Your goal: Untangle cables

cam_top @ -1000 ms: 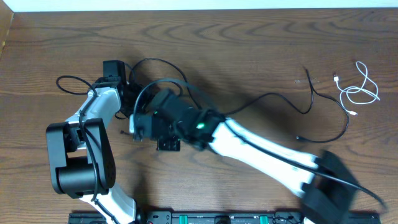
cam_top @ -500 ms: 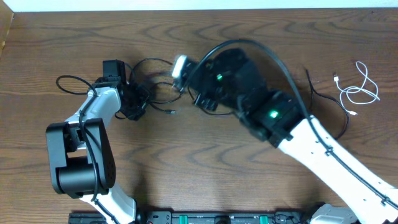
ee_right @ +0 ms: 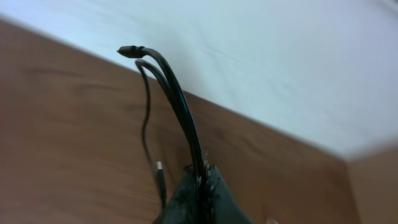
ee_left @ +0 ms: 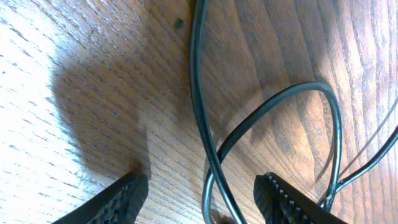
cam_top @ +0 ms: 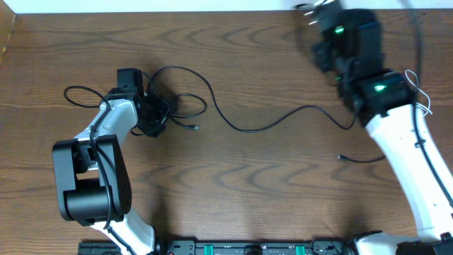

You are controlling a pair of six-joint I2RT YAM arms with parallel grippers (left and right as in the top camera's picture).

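Inside right jaws, cable (ee_right: 182, 106) half-hidden

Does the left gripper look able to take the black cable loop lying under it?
Probably yes. The left gripper is open, and the black cable loop lies on the table right in line with its jaws; nothing covers it.

A wood-grain worktop (cam_top: 233, 198) is carrying a long black cable (cam_top: 244, 129) that is snaking from 9 toward 3 o'clock; a white cable (cam_top: 429, 108) is lying partly hidden at 3 o'clock.
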